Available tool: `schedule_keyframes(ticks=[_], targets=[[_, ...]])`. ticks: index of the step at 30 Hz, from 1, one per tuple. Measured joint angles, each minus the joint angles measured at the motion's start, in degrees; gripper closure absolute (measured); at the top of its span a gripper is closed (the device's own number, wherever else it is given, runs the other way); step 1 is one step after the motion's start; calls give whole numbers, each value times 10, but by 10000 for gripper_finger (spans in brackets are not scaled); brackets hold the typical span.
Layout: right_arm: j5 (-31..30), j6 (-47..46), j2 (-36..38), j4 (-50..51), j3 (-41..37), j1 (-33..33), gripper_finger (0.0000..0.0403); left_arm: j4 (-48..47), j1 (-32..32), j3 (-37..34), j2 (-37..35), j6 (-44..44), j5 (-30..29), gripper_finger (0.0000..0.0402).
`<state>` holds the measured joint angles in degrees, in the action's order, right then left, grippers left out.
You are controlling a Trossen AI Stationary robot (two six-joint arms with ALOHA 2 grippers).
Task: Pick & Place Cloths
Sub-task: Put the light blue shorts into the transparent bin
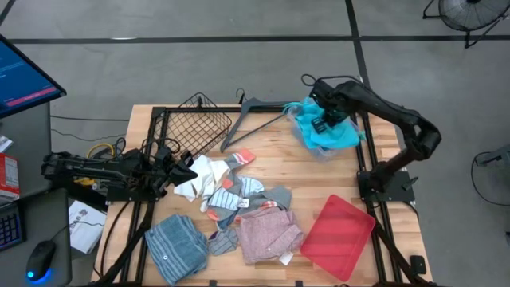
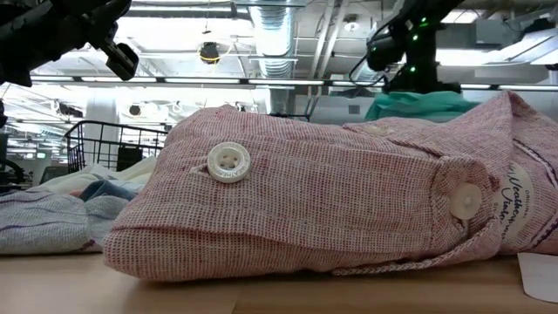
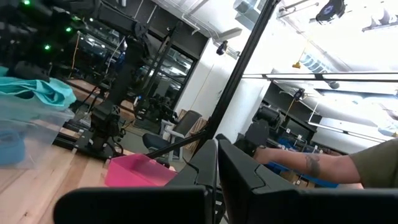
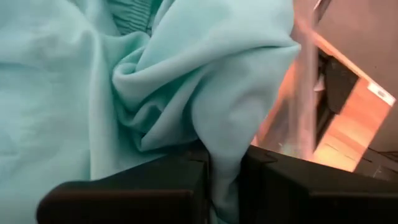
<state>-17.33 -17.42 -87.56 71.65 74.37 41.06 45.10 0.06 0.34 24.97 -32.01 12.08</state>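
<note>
My right gripper (image 1: 323, 121) stands at the table's far right, pointing down, shut on a turquoise cloth (image 1: 333, 135). The cloth is bunched over a clear container (image 3: 18, 134) that holds another blue piece. Across the table's middle lie more cloths: a white one (image 1: 199, 179), a grey one with orange trim (image 1: 239, 159), a pink checked shirt (image 1: 269, 233) and a blue-grey striped one (image 1: 177, 243). My left gripper (image 1: 191, 169) waits shut at the table's left, beside the white cloth. My right gripper pinches a fold of the turquoise cloth (image 4: 219, 163) between its two fingers, coming from above and pointing steeply down. The cloth spreads out slack and crumpled beyond the fingertips. Whether its lower part rests in the container cannot be told.
A flat red tray (image 1: 339, 235) lies at the near right. A dark hanger (image 1: 255, 115) and a black wire basket (image 1: 195, 123) sit at the far side. A person's forearm (image 3: 323, 165) shows in the room beyond the table.
</note>
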Motion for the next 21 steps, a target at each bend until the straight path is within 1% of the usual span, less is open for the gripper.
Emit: schedule_keyframes(ticks=[7, 13, 14, 16, 21], targets=[[35, 29, -60, -31, 0, -1, 375, 0, 0, 0, 0, 0, 0, 400], [56, 18, -93, -41, 0, 14, 373, 0, 0, 0, 0, 0, 0, 400], [56, 14, -97, -41, 0, 16, 365, 0, 0, 0, 0, 0, 0, 400], [55, 17, -100, -43, 0, 16, 336, 0, 0, 0, 0, 0, 0, 400], [55, 13, -76, -46, 9, 8, 234, 0, 0, 0, 0, 0, 0, 400]])
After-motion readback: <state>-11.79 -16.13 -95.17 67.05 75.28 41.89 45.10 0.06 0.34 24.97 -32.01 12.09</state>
